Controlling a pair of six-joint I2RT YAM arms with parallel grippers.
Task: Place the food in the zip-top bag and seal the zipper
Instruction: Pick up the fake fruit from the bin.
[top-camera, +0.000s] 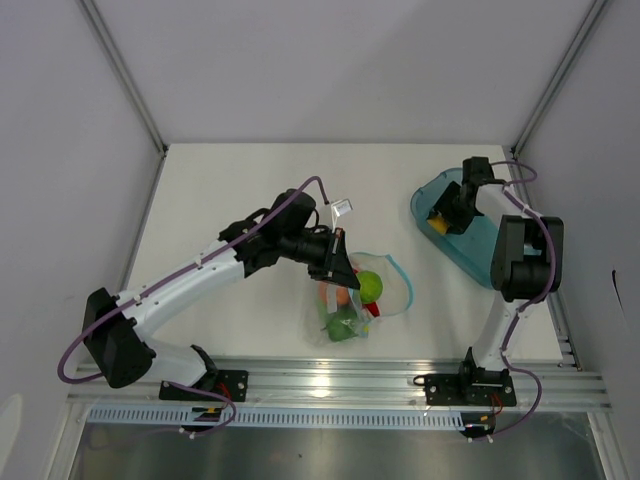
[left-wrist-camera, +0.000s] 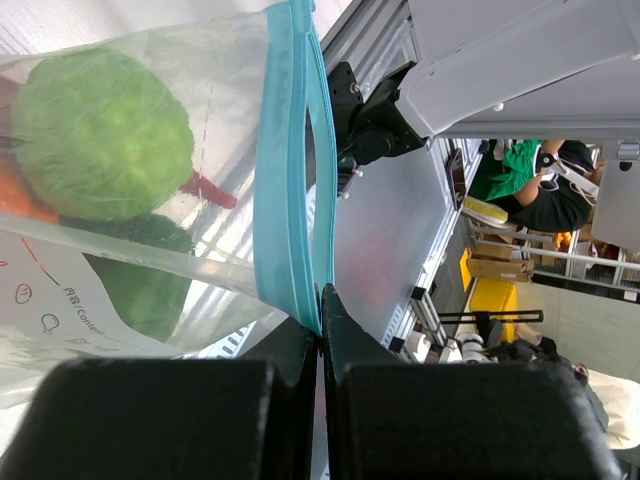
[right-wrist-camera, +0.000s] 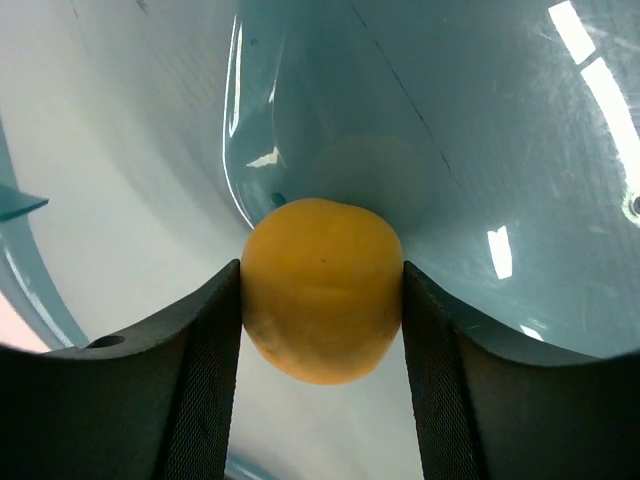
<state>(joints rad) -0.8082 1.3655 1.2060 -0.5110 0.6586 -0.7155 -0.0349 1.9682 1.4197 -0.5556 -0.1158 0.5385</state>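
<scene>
The clear zip-top bag (top-camera: 352, 305) lies mid-table with its mouth open. Inside it are a green lime (top-camera: 370, 287), an orange piece (top-camera: 328, 295), a red pepper (top-camera: 372, 310) and a green pepper (top-camera: 340, 326). My left gripper (top-camera: 343, 268) is shut on the light blue zipper (left-wrist-camera: 285, 180) at the mouth edge, and the lime (left-wrist-camera: 100, 130) shows through the plastic. My right gripper (right-wrist-camera: 322, 320) reaches into the teal tray (top-camera: 482, 252). Both its pads press the sides of a yellow fruit (right-wrist-camera: 320, 290), which shows in the top view as a yellow fruit (top-camera: 437, 223).
The teal oval tray's wall (right-wrist-camera: 480, 150) curves close behind the yellow fruit. An aluminium rail (top-camera: 330, 380) with both arm bases runs along the near edge. White walls close the table on the left, back and right.
</scene>
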